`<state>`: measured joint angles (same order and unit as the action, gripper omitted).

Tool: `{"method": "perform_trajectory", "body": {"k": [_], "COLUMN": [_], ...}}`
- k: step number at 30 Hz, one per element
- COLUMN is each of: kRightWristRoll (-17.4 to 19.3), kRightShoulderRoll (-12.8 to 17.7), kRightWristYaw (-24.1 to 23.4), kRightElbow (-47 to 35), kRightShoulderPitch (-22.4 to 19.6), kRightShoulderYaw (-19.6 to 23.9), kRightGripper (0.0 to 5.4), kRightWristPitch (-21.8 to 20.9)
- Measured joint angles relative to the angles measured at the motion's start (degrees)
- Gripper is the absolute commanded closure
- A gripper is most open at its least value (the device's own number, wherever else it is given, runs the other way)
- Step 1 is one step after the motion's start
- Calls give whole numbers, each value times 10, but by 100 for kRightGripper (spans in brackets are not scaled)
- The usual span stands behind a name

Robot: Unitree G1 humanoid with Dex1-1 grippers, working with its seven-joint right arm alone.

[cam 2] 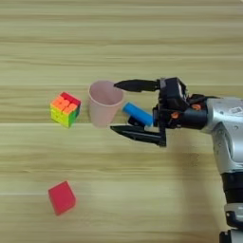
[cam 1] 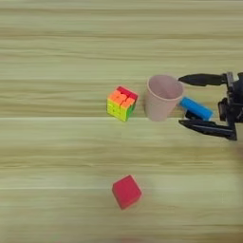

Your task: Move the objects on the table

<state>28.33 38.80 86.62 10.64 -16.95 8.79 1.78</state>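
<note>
The pale pink cup [cam 2: 104, 108] stands upright near the table's [cam 2: 118, 38] middle. Just right of it lies the flat bright-blue block [cam 2: 137, 114], tilted diagonally. My right gripper [cam 2: 115, 107] is open, with one black finger [cam 2: 135, 85] above the block reaching to the cup's rim and the other finger [cam 2: 137, 134] below the block. The blue block sits between the two fingers; neither visibly touches it. The small red cube [cam 1: 126, 191] rests alone toward the front, well left of the gripper.
A multicoloured puzzle cube [cam 1: 122, 103] sits just left of the cup. My silver forearm [cam 2: 228, 137] comes in along the right edge, down to the bottom right corner.
</note>
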Motion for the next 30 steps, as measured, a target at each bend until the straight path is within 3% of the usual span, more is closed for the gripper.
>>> {"method": "perform_trajectory", "body": {"k": [9, 22, 30], "kRightWristRoll": [-24, -111, -139], "kRightShoulderRoll": [11, 12, 11], "kRightWristYaw": [-16, -51, -73], "kRightElbow": [72, 200, 263], "kRightShoulderPitch": [-27, -66, -92], "kRightShoulderYaw": [13, -1, -9], "kRightGripper": [4, 4, 4], "kRightWristPitch": [-14, -73, -98]}}
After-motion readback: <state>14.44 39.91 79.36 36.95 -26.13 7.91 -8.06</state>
